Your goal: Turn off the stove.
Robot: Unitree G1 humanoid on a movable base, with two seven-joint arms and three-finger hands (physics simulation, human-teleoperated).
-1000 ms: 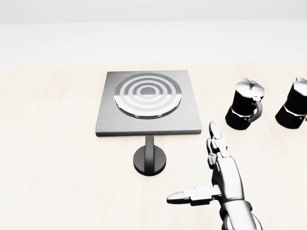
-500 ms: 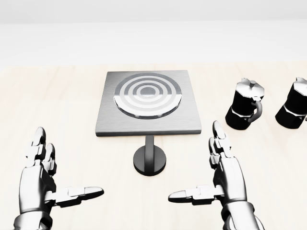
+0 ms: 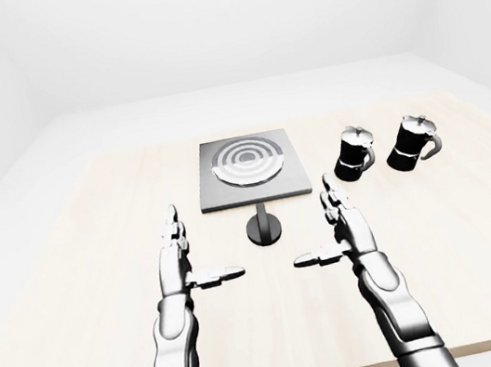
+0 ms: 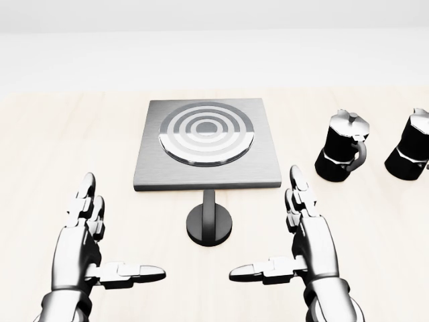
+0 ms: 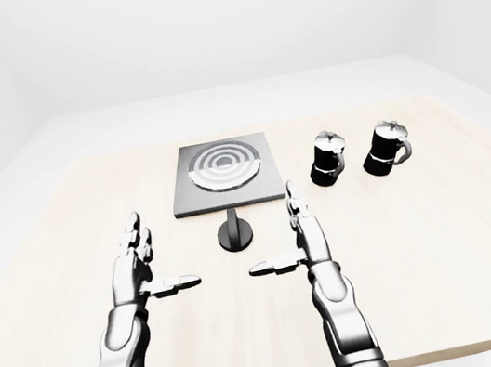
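your left hand (image 4: 84, 251) now up higher beside right hand (image 4: 305, 251) — both open, empty. stove (image 4: 208, 144) beyond them on table (image 4: 40, 154); knob (image 4: 210, 225) between hands, untouched — reach next.

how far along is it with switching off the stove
Nothing looks done yet: the round knob below the stove is untouched. In hand: left hand and right hand hover open either side of it. Left: reach and turn the knob.
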